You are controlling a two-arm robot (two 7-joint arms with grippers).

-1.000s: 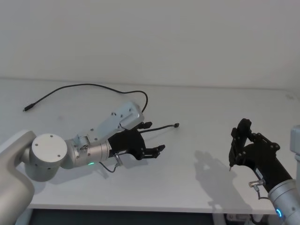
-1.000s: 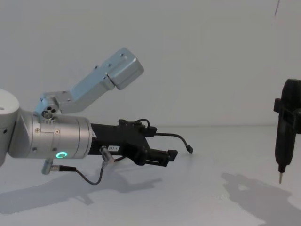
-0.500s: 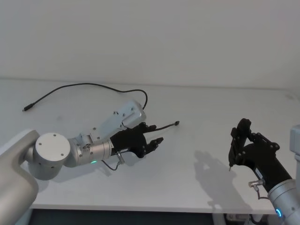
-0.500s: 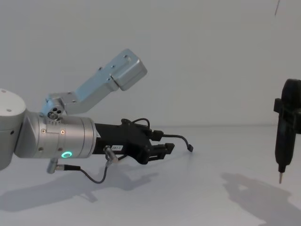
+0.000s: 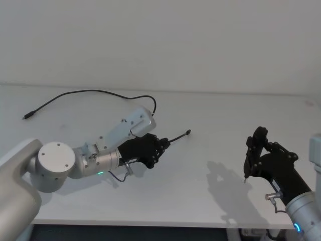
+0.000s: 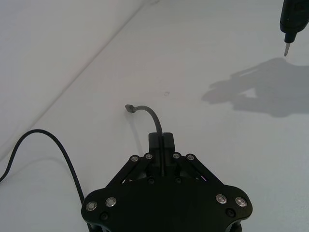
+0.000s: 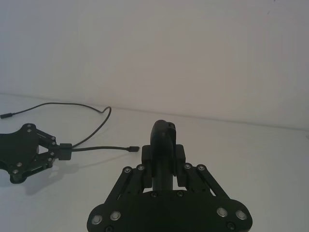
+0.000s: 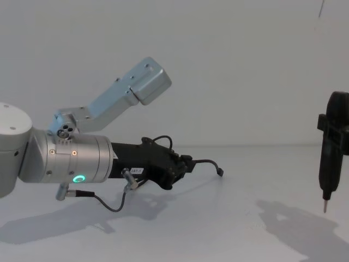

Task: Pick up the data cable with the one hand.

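Between clenched jaws of black two-fingered left gripper (image 5: 161, 144), long thin black data cable (image 5: 93, 90), plug end poking out ahead, right gripper (image 5: 256, 144) well apart, clamped on slim black pen-like tool (image 8: 326, 177).

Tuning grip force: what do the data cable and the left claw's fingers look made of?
Data cable: matte black jacket, likely rubber or PVC; it curves loosely across the table. Left claw, shut on the cable: matte black fingers, probably moulded plastic, with bright metal screws at the joints.
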